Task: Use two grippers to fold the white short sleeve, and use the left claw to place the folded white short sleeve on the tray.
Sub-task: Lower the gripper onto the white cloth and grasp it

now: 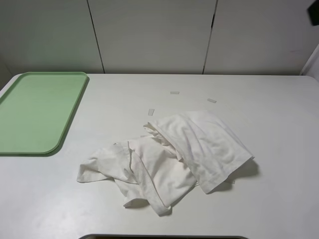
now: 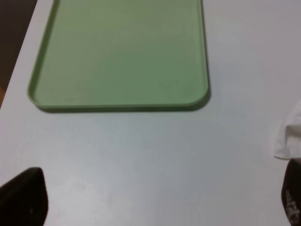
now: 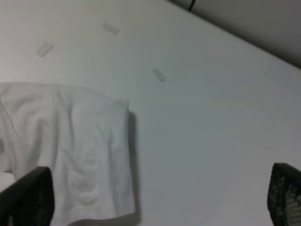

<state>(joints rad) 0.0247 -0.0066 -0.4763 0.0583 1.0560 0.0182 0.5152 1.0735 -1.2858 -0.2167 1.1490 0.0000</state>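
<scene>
Currently: white short sleeve [image 1: 169, 154] lies crumpled and unfolded on the worktop [image 1: 279, 114], centre to right of centre in the high view, nearer the front edge than the back. Tray [image 1: 35, 112] sits at the far left, well apart from the cloth, nothing on it. 3 small tape strips [image 1: 174, 92] lie just behind the shirt; not part of the job.

Heap's long axis: roughly across the worktop, left to right. The left end is a thin, rumpled lobe. The right end is a broader, doubled-over flap with a straight edge.

Only a bit of the right arm shows in the high view, at the top right corner. Left claw [image 2: 157, 195]: fingers spread wide, nothing between them, over bare worktop. Its camera looks onto a short end of the tray. Only 1 corner of cloth shows, at the frame edge just beside 1 fingertip. So the shirt lies off to the side of this claw, away from the tray. Right claw [image 3: 155, 197]: also spread wide, empty. The broad flap lies by 1 of its fingertips, bare worktop by the other.

Judgement: folding not begun. The right claw is the nearer to cloth, partly above the flap. The left claw must travel sideways toward the lobe end. Each arm suits its own end of the long axis. Height of either claw above the worktop: both well clear; how far, and which is higher, cannot tell.
</scene>
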